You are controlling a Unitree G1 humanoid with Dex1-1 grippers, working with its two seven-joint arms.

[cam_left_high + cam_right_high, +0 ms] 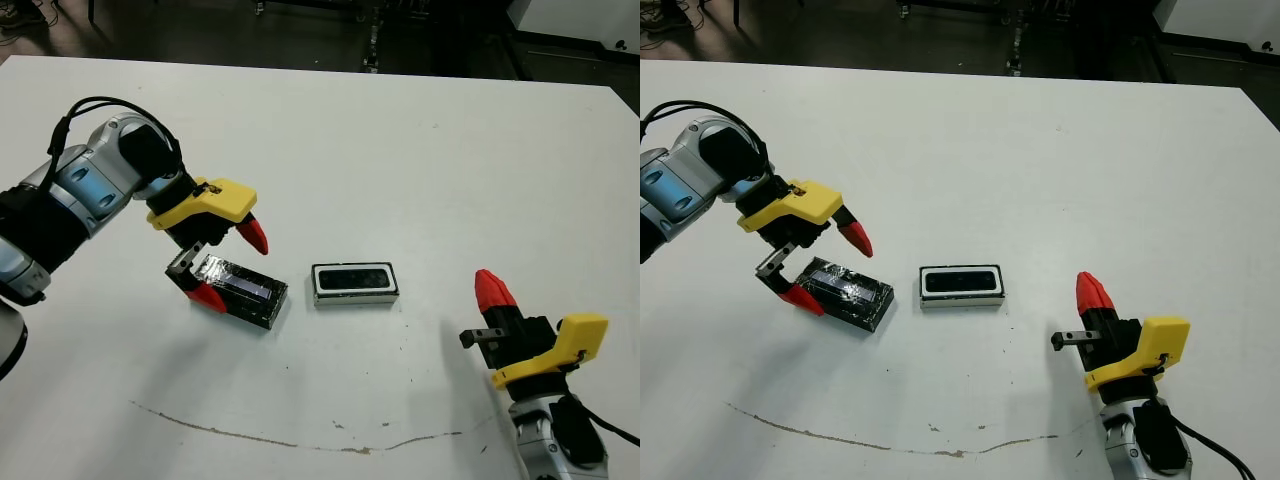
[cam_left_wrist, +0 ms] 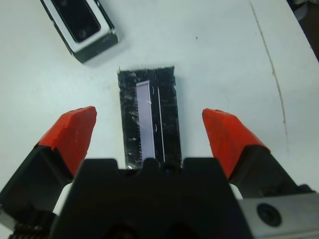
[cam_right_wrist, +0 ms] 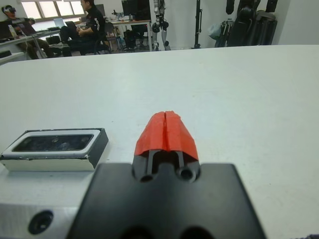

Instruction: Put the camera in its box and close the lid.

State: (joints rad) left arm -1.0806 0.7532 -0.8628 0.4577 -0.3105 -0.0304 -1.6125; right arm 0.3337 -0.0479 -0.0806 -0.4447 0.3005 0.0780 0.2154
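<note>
Left gripper [image 1: 227, 265] spread wide, red-tipped fingers [image 2: 75, 132] straddling the near end of the glossy black rectangular lid with a pale lavender stripe [image 1: 240, 290], one tip on either side, neither visibly touching it. Lid flat on the white desk [image 1: 420, 170], lying at a slant, stripe running along its length and facing up.

Just right of the lid, apart from it by a narrow gap of bare desk: the small shallow rectangular box with white inner rim and thin dark outer wall [image 1: 355, 283]. Inside it, filling the tray, the slim matte-black rectangular camera [image 1: 354, 279], lying flat and level with the rim. Box uncovered.

Right gripper [image 1: 1092, 293] well apart from the box, nearer the robot and to the right, hovering above the desk; red tips pressed together with nothing between them, pointing away from the robot.

Along the near part of the desk, a thin wavy brownish line [image 1: 300, 442]. Beyond the far edge, dark floor, and people seated at workstations [image 3: 89, 22] in the right wrist view.
</note>
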